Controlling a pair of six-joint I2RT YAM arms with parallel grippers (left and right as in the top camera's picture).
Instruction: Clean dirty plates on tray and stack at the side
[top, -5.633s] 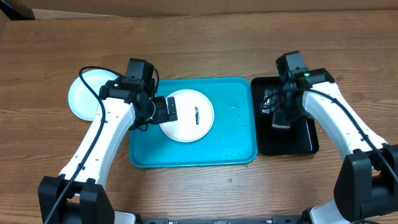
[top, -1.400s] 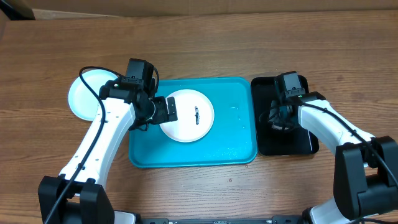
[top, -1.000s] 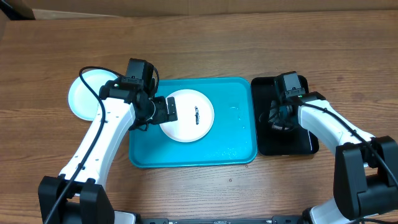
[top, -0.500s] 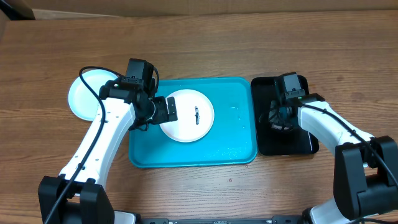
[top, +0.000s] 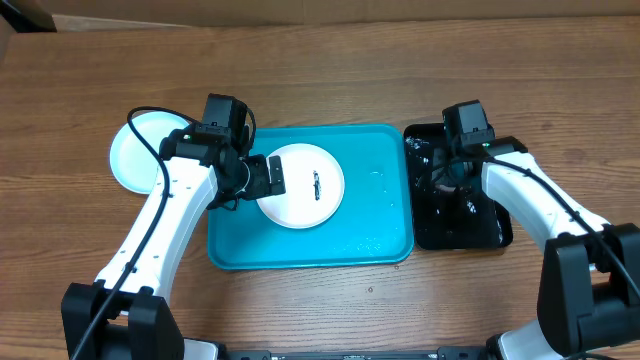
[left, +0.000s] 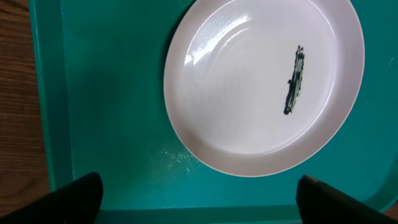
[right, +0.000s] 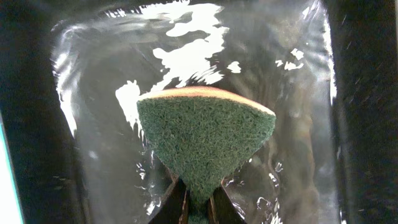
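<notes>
A white plate (top: 305, 186) with a dark smear (left: 293, 81) lies on the turquoise tray (top: 380, 215). In the left wrist view this plate (left: 249, 93) lies just ahead of my fingertips. My left gripper (top: 262, 177) hangs open at the plate's left edge, its jaws (left: 199, 208) wide apart with only tray floor (left: 106, 93) between them. My right gripper (right: 198, 205) is shut on a green sponge (right: 205, 134) with a yellow back, pinched at its near corner and held over the wet black tray (right: 93, 124). From overhead the right gripper (top: 446, 183) sits above that black tray (top: 490, 225).
A second white plate (top: 135, 150) rests on the wooden table left of the turquoise tray, partly under my left arm. The glossy black tray holds rippling water. Bare wood lies in front of and behind both trays.
My right gripper has closed on the sponge and lifted it, shifting slightly toward the far end of the black tray. The left arm and the plates have not moved.
</notes>
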